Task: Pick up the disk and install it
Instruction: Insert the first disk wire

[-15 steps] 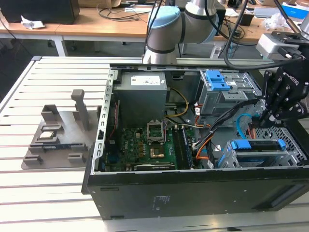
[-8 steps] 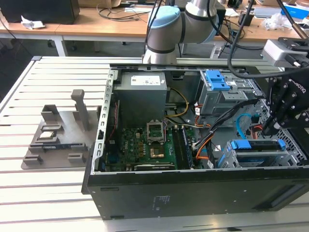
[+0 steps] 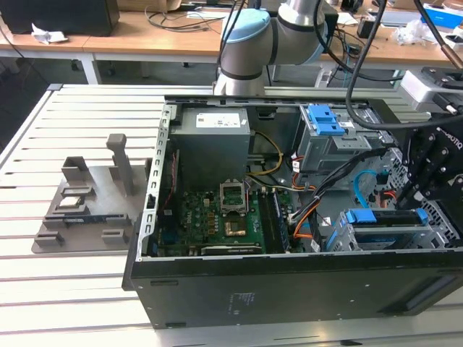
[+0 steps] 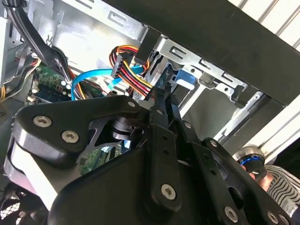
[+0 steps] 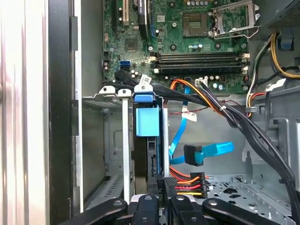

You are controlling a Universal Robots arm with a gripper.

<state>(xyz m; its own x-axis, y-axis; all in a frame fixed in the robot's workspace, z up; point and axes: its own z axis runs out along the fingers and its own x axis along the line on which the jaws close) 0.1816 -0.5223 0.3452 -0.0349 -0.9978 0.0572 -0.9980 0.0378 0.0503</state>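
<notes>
The disk stands on edge in the metal drive cage at the front corner of the open computer case, on the exterior view's right. Its blue carrier rail faces up. In the first wrist view the disk sits in a cage slot, blue tab on top. My gripper hangs just above that end of the cage. In both wrist views the fingers are drawn together, and the gripper meets the disk's near end. The second wrist view shows the gripper pointing at the blue rail.
Bundled cables and a blue data cable lie close beside the cage. The motherboard covers part of the case floor. A second cage carries a blue latch plate. A grey stand sits on the slatted table. A person's striped sleeve is beyond the case.
</notes>
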